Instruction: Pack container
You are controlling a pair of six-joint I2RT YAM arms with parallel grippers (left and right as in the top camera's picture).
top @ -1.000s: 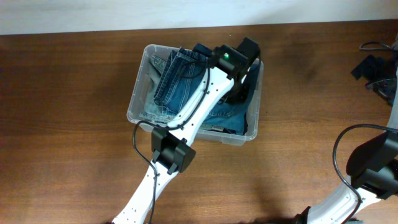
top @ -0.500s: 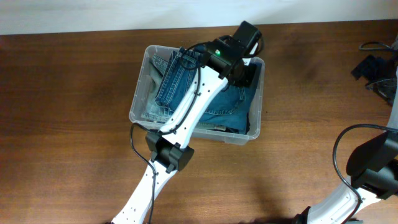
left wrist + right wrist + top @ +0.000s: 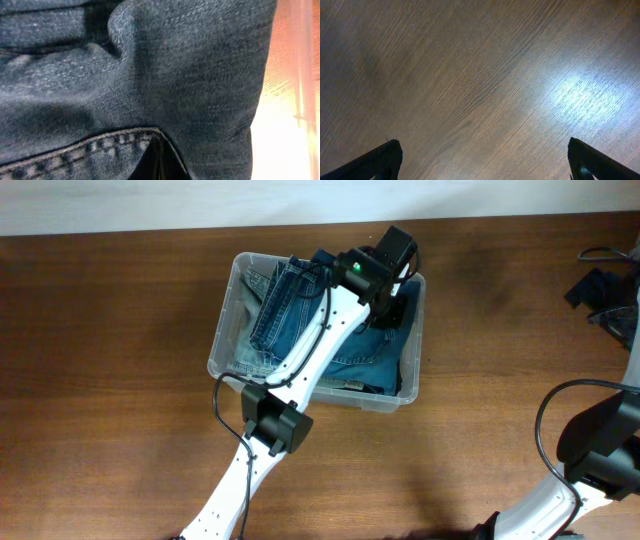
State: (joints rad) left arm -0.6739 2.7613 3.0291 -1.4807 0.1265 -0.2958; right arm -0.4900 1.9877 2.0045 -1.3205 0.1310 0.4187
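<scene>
Left wrist: closed left pincer (image 3: 154,167) against denim jeans (image 3: 150,75) inside container (image 3: 226,320)

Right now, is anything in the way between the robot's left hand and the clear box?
No, nothing visible is in the way. The left gripper is down inside the container, pressed close against the jeans packed in it.

Dark wood-grain table (image 3: 110,410) under me, white wall (image 3: 150,200) strip along its far edge. 1 bright glare patch (image 3: 585,97) on the wood by my right side.
</scene>
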